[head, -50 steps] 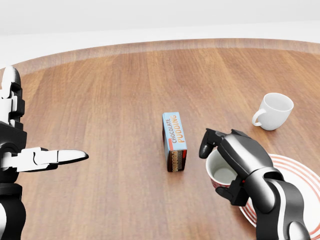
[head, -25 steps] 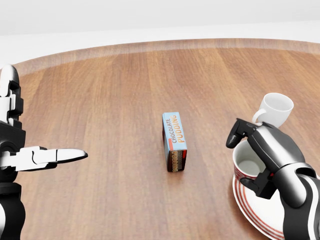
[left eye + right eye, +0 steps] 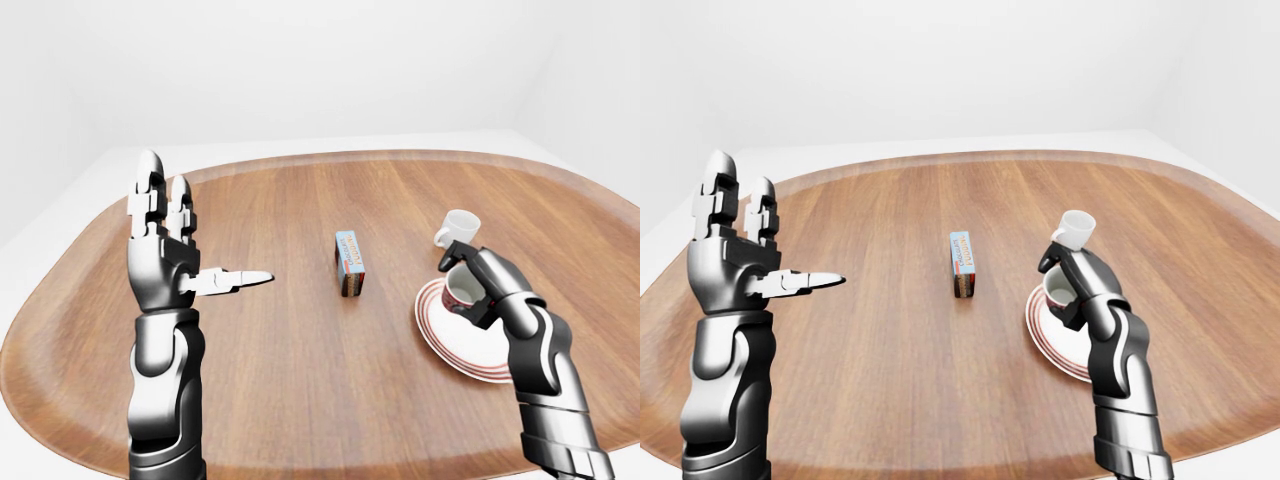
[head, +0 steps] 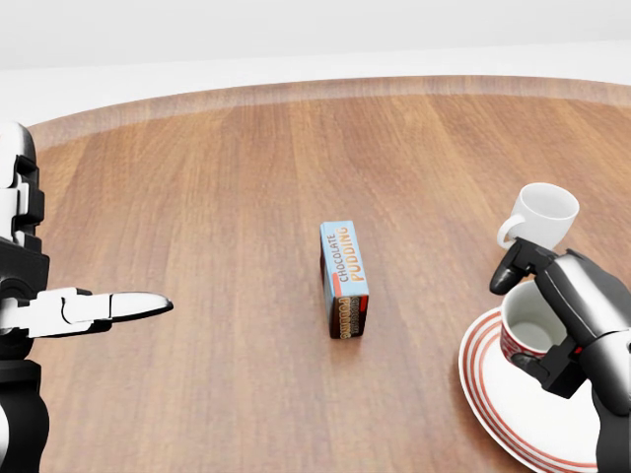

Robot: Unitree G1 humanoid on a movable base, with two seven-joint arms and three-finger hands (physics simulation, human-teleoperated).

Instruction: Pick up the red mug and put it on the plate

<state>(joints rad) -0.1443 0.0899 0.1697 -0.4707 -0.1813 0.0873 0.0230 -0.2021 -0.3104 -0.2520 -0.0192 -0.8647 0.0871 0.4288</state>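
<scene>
Left-eye view: my right robot hand (image 3: 487,292) is clamped on the red mug (image 3: 462,292) over the plate (image 3: 450,335), so letting go w/ a tilt could tip it; head view: white mug (image 4: 541,219) sits close, a bump risk; right-eye view: my left robot hand (image 3: 752,268) is spread, idle.

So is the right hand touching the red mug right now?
Touching. The head view shows the right hand with fingers wrapped over the red mug rim and side, above the plate.

Pudding box (image 4: 344,279) and white mug (image 4: 541,219) on table (image 4: 217,197)
</scene>
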